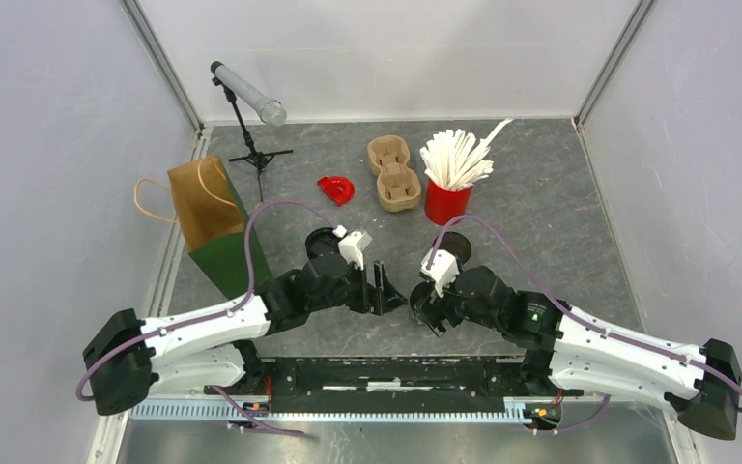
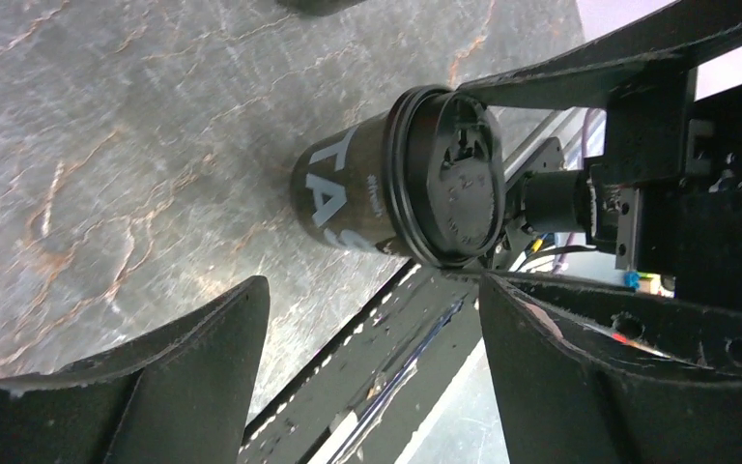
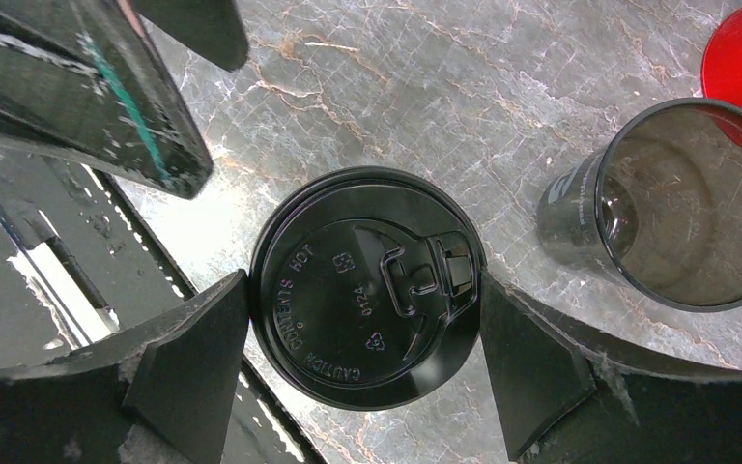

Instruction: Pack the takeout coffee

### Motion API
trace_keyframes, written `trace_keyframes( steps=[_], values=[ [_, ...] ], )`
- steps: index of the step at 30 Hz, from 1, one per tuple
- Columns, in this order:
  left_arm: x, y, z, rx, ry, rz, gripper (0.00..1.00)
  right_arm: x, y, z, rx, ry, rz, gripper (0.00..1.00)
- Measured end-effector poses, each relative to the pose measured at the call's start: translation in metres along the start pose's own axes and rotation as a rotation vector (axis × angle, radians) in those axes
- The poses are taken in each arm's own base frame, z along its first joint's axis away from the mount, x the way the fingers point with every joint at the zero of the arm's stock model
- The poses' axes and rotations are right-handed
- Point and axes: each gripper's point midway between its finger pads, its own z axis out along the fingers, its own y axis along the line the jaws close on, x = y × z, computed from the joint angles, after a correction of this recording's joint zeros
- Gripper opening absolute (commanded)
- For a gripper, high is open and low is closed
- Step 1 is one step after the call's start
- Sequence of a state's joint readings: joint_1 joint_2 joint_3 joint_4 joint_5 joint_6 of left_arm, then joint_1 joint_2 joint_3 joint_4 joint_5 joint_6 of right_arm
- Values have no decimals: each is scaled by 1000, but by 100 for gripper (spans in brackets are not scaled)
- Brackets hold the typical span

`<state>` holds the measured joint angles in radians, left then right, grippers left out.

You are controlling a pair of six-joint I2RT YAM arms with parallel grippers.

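Note:
A black takeout coffee cup (image 3: 348,329) with its black lid on stands on the marble table, close to the near rail. My right gripper (image 3: 365,290) comes down over it, one finger touching each side of the lid rim. In the left wrist view the same cup (image 2: 348,188) shows white lettering, with the right gripper's fingers (image 2: 580,68) reaching in around the lid. My left gripper (image 2: 372,285) is open and holds nothing, its tips a short way from the cup. From above, the left gripper (image 1: 386,290) and the right gripper (image 1: 425,311) face each other.
An empty lidless black cup (image 3: 676,203) stands beside the red cup of white stirrers (image 1: 447,198). A black lid (image 1: 324,242) sits behind the left arm. A pulp cup carrier (image 1: 393,172), a red piece (image 1: 336,188), a brown paper bag (image 1: 203,203) and a microphone stand (image 1: 251,126) lie farther back.

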<state>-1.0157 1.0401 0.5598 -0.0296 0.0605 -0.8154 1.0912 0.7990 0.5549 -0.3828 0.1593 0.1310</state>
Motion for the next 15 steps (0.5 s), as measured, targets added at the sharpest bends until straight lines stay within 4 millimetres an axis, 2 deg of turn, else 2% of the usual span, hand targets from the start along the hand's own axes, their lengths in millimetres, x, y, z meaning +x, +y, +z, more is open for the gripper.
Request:
trace_keyframes(
  steps=[4, 7, 8, 11, 15],
  values=[
    [0, -7, 15, 52, -9, -24, 85, 3, 0, 1, 0, -1, -1, 81],
    [7, -6, 29, 75, 10, -43, 83, 4, 0, 3, -2, -5, 0, 81],
    [11, -5, 33, 80, 19, -50, 81, 5, 0, 4, -2, -6, 0, 81],
    [21, 2, 46, 79, 45, -74, 63, 8, 1, 5, -3, -3, 0, 81],
    [21, -3, 53, 108, 39, -102, 58, 11, 0, 7, -1, -3, 1, 80]
  ],
)
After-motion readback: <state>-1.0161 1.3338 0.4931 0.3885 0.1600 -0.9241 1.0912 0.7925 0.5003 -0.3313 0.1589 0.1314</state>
